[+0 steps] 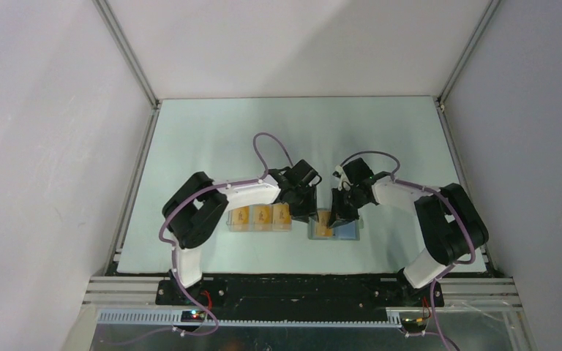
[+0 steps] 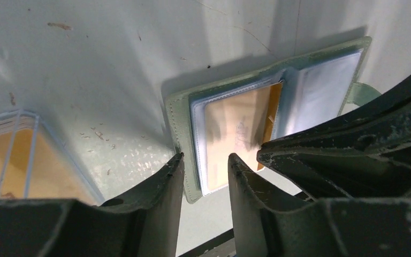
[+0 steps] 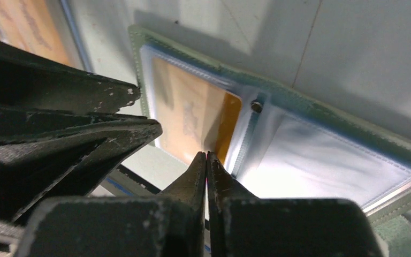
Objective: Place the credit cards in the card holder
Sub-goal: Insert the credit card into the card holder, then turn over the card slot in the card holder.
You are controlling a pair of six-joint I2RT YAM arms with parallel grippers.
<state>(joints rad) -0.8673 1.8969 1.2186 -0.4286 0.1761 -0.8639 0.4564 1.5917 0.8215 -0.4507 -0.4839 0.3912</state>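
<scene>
Credit card [image 3: 192, 112] w/ dark print (illegible) sits in open card holder [image 3: 332, 160].

The top view looks down from high above and behind the arm bases, facing the far wall, and takes in the whole counter [image 1: 263, 124] from well away. The left wrist view sits close over the counter, looking past the left fingers [image 2: 160, 187] at the open card holder [image 2: 177, 123]. The right wrist view, just as close, looks past the right fingers [image 3: 190, 176] at it from the right. All three share it.
</scene>
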